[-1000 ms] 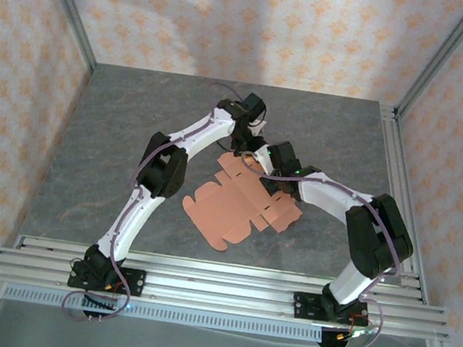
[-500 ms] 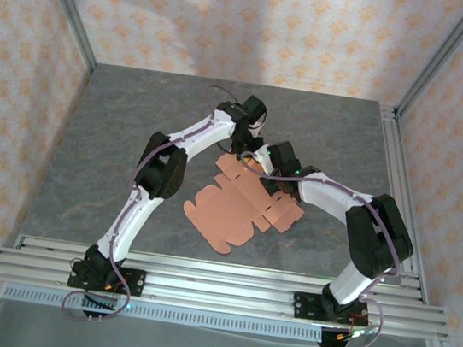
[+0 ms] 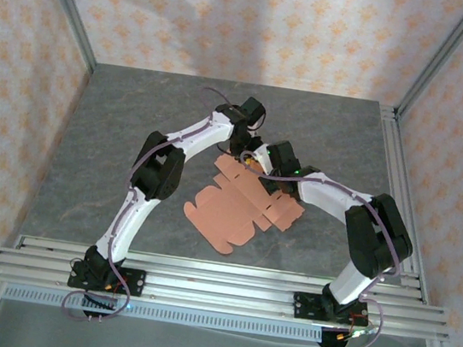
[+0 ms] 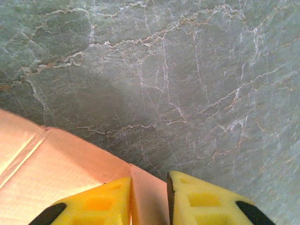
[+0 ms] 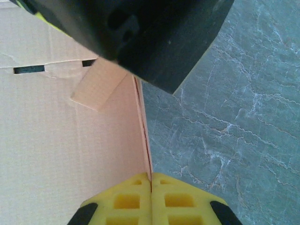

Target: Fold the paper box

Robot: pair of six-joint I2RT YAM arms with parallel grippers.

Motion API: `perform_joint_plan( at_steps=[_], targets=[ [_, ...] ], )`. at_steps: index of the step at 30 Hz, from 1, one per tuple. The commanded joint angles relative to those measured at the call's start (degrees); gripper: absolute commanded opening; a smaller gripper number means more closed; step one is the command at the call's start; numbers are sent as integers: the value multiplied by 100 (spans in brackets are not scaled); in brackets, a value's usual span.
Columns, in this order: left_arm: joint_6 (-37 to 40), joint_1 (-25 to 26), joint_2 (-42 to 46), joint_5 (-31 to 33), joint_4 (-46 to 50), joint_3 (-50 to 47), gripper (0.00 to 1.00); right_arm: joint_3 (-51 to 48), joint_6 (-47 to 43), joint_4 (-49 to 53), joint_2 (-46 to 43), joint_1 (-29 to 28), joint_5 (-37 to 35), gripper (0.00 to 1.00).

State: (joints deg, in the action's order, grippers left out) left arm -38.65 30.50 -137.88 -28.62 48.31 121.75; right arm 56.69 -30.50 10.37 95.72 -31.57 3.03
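The paper box (image 3: 230, 212) is a flat salmon-pink die-cut sheet lying mid-table, its far corner lifted between both grippers. My left gripper (image 3: 239, 147) reaches down at that far corner. In the left wrist view its yellow fingers (image 4: 103, 204) straddle a raised pink flap (image 4: 149, 187); the left finger touches the card and the jaws are still a little apart. My right gripper (image 3: 255, 161) is beside it. In the right wrist view this gripper (image 5: 151, 176) is shut on the upright edge of the card (image 5: 70, 140).
The grey marble table (image 3: 114, 148) is walled by patterned panels. Aluminium rails (image 3: 217, 279) cross the near edge and another rail (image 3: 402, 189) runs along the right side. The left arm's black wrist body (image 5: 140, 33) hangs close above the right gripper.
The left jaws have narrowed around the raised flap, and the left wrist has shifted slightly left. The right gripper and the sheet have barely moved.
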Motion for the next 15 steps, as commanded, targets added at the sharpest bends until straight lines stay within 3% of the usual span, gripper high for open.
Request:
perform_joint_plan(
  at_steps=[1, 8, 10, 12, 15],
  targets=[
    [-359, 184, 456, -262, 25, -37, 22, 56, 87, -94, 132, 8, -171, 0],
    [-375, 212, 469, -206, 20, -57, 15, 62, 88, -97, 140, 11, -171, 0],
    [-349, 212, 466, -207, 50, -38, 20, 53, 85, -96, 136, 6, -179, 0],
    [-336, 217, 488, -197, 55, -38, 35, 53, 76, -85, 126, 5, -198, 0],
    [-321, 211, 504, -196, 46, -24, 35, 53, 71, -72, 120, 10, -197, 0]
  ],
)
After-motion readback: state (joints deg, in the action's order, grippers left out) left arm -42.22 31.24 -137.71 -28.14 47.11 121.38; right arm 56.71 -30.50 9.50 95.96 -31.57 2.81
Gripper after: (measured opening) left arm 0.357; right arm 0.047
